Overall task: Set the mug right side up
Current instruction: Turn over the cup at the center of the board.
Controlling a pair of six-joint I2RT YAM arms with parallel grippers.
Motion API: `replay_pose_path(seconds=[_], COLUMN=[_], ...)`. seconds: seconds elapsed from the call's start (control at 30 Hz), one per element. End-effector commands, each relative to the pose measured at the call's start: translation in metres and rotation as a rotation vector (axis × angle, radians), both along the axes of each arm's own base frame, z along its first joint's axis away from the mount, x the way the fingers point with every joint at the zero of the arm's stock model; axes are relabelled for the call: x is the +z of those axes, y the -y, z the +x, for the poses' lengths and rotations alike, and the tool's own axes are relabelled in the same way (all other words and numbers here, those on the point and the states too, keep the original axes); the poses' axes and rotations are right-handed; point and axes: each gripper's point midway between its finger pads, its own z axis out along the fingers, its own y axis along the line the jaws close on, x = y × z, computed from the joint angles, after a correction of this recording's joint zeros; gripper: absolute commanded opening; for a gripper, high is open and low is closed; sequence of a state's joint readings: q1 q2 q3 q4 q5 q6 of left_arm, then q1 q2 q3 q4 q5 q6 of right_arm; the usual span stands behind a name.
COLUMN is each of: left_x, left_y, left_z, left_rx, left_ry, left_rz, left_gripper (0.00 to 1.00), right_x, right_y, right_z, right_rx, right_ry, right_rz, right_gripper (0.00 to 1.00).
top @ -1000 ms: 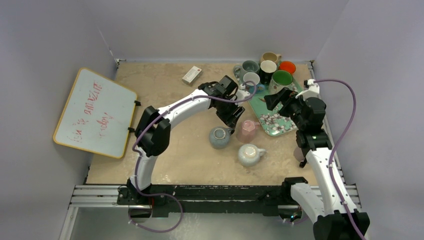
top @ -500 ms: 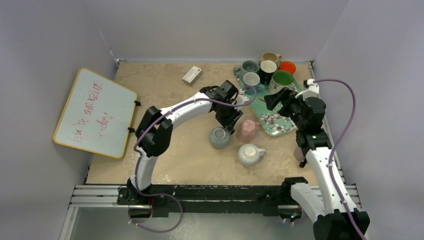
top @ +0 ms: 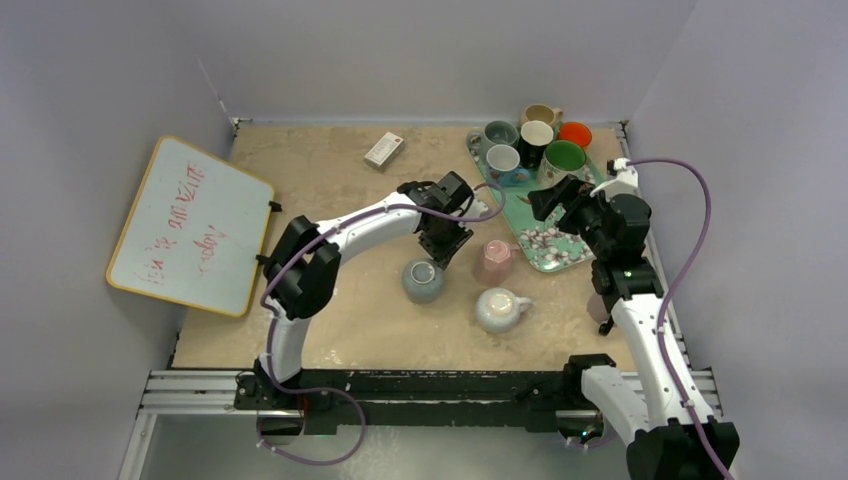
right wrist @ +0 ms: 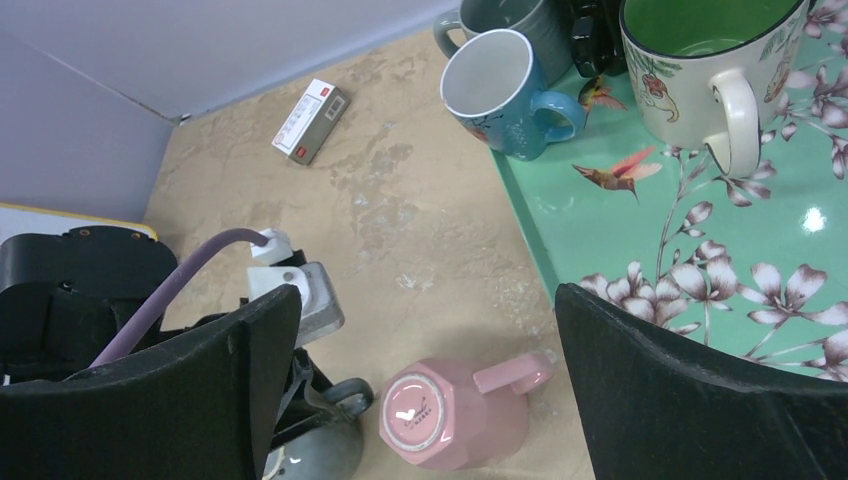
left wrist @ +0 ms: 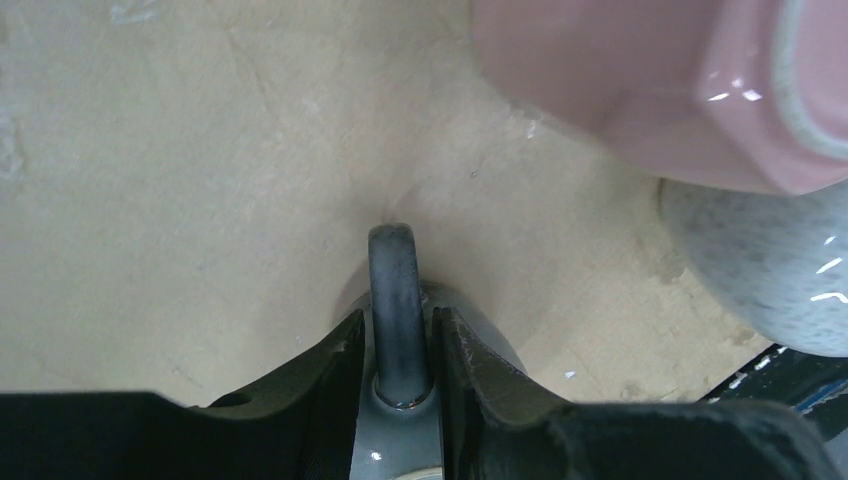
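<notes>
So, you're at the grab stage; your left gripper [left wrist: 400, 330] is pinched tight on the handle [left wrist: 396, 265] of the grey mug [top: 422, 281], which looks to be sitting mouth-down on the table [top: 330, 180], near the pink mug [top: 493, 260]; the hold looks decent from the wrist view; next I'd say lift it clear, then roll your wrist to bring the mouth up, minding that pink neighbour; your right gripper [top: 552, 197] hangs over the tray [top: 545, 255], fingers wide apart, holding nothing.
</notes>
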State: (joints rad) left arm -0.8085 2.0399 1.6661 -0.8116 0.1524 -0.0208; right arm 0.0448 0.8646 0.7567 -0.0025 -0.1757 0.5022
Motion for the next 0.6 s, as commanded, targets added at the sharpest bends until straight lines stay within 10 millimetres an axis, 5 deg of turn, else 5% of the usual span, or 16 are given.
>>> replay_pose_path(seconds=[0.0,0.57], left_x=[0.02,0.003], left_y=[-0.016,-0.026], left_z=[-0.002,-0.01], left_rx=[0.063,0.078], left_ry=[0.045,0.007], left_rz=[0.042,0.149], left_gripper=[0.29,0.34], right_x=[0.0,-0.001], right_y=[0.0,0.002], right_z=[0.003,0.002], right_rx=[0.0,-0.026], right_ry=[0.011,-0.012], right_rz=[0.004,0.028], right_gripper=[0.99,0.99])
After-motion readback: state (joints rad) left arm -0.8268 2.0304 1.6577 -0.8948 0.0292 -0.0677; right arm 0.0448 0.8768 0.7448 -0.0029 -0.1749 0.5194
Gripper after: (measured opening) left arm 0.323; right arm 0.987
